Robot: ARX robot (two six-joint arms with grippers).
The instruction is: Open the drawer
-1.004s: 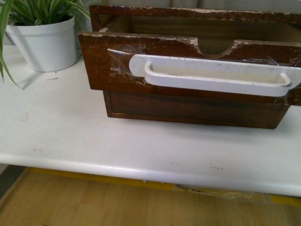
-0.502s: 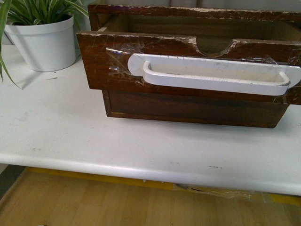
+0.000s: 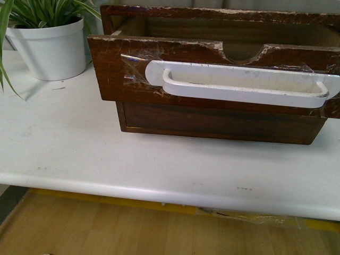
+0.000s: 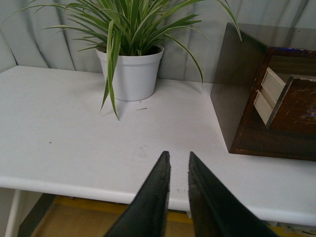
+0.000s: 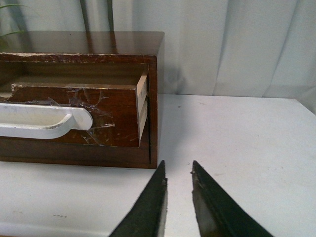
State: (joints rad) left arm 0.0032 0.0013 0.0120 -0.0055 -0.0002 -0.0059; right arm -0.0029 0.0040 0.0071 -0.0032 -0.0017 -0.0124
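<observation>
The drawer (image 3: 117, 74), dark scratched wood with a long white handle (image 3: 244, 87) taped on and a half-round notch in its top edge, stands pulled out of its wooden cabinet (image 3: 212, 16) in the front view. The right wrist view shows the drawer's (image 5: 116, 116) end sticking out of the cabinet frame. My left gripper (image 4: 178, 159) is open and holds nothing, over the white table's front edge, well clear of the cabinet (image 4: 237, 94). My right gripper (image 5: 178, 168) is open and empty, just off the cabinet's front corner. Neither gripper appears in the front view.
A plain lower drawer (image 3: 218, 123) without a handle sits closed under the open one. A white pot with a striped green plant (image 3: 50, 45) stands on the white table (image 3: 79, 154) left of the cabinet. A pale curtain hangs behind. The table's front edge (image 3: 159, 194) is close.
The drawer and cabinet shifted very slightly in the front view between frames; otherwise nothing differs.
</observation>
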